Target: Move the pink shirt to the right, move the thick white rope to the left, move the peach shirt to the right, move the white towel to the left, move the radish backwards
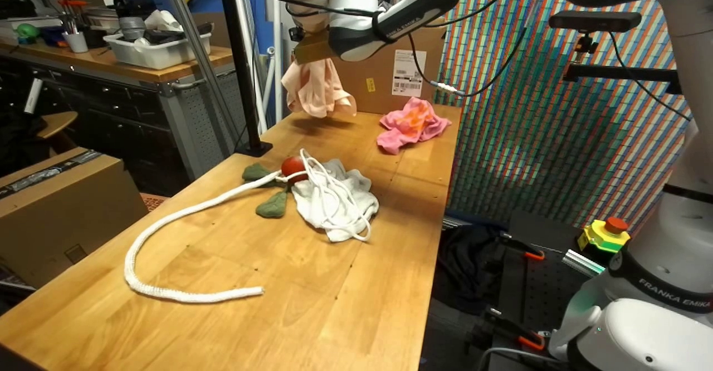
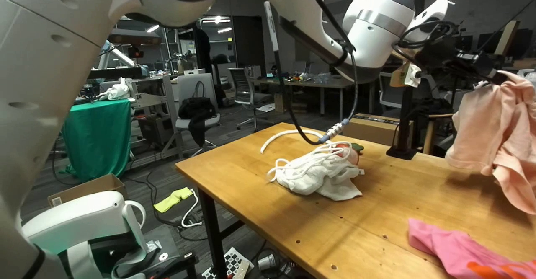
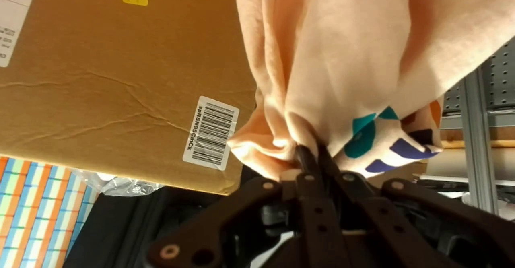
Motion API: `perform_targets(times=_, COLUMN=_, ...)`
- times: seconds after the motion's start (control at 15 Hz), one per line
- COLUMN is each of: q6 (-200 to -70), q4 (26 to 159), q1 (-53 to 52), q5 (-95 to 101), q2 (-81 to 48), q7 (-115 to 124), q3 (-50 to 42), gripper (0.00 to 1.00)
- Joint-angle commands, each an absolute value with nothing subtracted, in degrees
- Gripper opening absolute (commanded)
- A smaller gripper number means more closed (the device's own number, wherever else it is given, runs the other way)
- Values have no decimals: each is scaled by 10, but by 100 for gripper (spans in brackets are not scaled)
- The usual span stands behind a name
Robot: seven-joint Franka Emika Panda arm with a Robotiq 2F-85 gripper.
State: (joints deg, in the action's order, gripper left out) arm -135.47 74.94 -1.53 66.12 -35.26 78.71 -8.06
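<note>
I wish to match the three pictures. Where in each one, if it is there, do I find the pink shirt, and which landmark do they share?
In an exterior view: the pink shirt, upper half, slightly right of centre.
In an exterior view: the pink shirt, bottom right corner, cut off by the edge.
In the wrist view: not visible.
Shared landmark: the peach shirt, in all three views.

A workbench (image 1: 89, 60) holds a white bin (image 1: 153, 56) — loaded.

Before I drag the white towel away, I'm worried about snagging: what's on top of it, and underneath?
Loops of thin white cord lie across the white towel. Whatever is beneath it is covered, so I can't tell.
</note>
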Motion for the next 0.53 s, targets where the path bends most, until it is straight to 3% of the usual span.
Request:
perform_targets(times=0.0, q6=-1334, q4=659, q1=-16, q5=661, q2=-414, q7=810, q3=-98, gripper=1)
perform_targets(times=0.13, q6=-1321, q4=641, q1=-15, q5=656, q2=-430, q7=806, q3=-101, gripper=6)
perform_targets(times=0.2, q6=-1315, q4=634, q1=-17, q5=660, q2=-437, q7=809, q3=-104, gripper=30)
perform_targets(times=0.33, q6=-1302, q4=629, q1=-19, q5=660, q2=-445, q7=798, q3=-105, gripper=33)
perform_targets(times=0.47, q6=-1291, q4=634, q1=-23, q5=663, q2=-445, q7=790, q3=-104, gripper=48)
